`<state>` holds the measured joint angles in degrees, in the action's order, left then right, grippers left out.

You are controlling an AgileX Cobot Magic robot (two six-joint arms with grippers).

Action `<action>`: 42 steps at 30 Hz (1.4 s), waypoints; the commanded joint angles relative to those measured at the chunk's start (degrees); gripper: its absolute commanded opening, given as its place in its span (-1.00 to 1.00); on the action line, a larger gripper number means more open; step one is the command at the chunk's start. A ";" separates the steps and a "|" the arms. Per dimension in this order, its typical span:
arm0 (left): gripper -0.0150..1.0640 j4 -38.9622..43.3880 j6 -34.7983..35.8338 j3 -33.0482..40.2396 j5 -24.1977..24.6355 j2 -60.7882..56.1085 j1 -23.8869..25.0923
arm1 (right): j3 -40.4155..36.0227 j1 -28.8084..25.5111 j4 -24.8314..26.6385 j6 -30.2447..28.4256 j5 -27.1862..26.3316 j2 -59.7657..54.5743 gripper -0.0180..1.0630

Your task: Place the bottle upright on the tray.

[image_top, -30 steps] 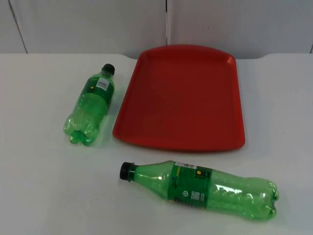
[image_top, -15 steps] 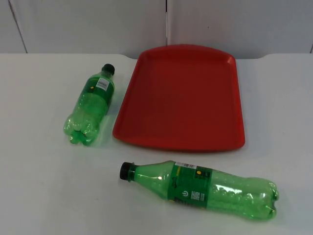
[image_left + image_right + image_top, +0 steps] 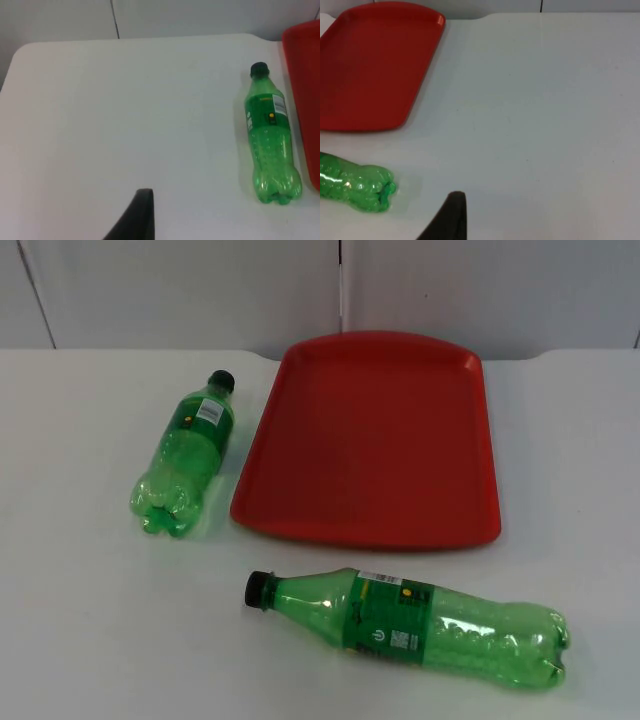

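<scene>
A red tray (image 3: 375, 440) lies at the back middle of the white table, with nothing on it. A small green bottle (image 3: 185, 455) with a black cap lies on its side just left of the tray, cap toward the wall. A larger green bottle (image 3: 410, 625) lies on its side in front of the tray, black cap pointing left. The left wrist view takes in the small bottle (image 3: 270, 140) beside the tray's edge (image 3: 302, 75), well off from my left gripper (image 3: 135, 220). My right gripper (image 3: 447, 220) hovers high above the table, well away from the larger bottle, with the tray (image 3: 370, 65) beyond.
The white table ends at a grey partition wall (image 3: 200, 290) behind the tray. Bare table top stretches to the left of the small bottle and to the right of the tray.
</scene>
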<state>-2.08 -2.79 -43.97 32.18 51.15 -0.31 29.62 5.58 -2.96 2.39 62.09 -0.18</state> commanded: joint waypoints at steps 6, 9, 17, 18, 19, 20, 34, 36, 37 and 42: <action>0.97 -6.00 -4.39 -10.85 0.51 11.14 0.15 | -0.10 -0.37 0.29 -0.32 -0.27 0.18 0.98; 0.97 -8.49 -6.50 -13.52 0.51 14.02 0.15 | -0.10 -0.37 0.29 -0.32 -0.27 0.18 0.98; 0.97 -15.14 -13.21 -21.41 1.74 22.80 0.15 | -0.10 -0.37 0.29 -0.32 -0.27 0.18 0.98; 0.97 -15.14 -13.21 -21.41 1.74 22.80 0.15 | -0.10 -0.37 0.29 -0.32 -0.27 0.18 0.98; 0.97 -15.25 -13.62 -22.35 2.37 24.21 0.15 | -0.10 -0.37 0.29 -0.32 -0.27 0.18 0.98; 0.97 -15.40 -14.15 -23.48 3.09 25.42 0.15 | -0.10 -0.37 0.29 -0.32 -0.27 0.18 0.98; 0.97 -18.32 -18.46 -33.32 6.88 42.02 0.15 | -0.10 -0.37 0.29 -0.32 -0.27 0.18 0.98; 0.97 -18.40 -18.86 -35.73 8.70 44.87 0.15 | -0.10 -0.37 0.29 -0.32 -0.27 0.18 0.98; 0.97 -18.40 -18.95 -37.18 9.63 46.51 -0.11 | -0.10 -0.37 0.29 -0.32 -0.27 0.18 0.98; 0.97 -18.66 -19.39 -43.25 13.30 52.75 -1.23 | -0.10 -0.37 0.29 -0.32 -0.27 0.18 0.98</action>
<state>-19.69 -21.87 -84.83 43.72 101.86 -0.68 29.62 5.58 -2.96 2.39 62.09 -0.18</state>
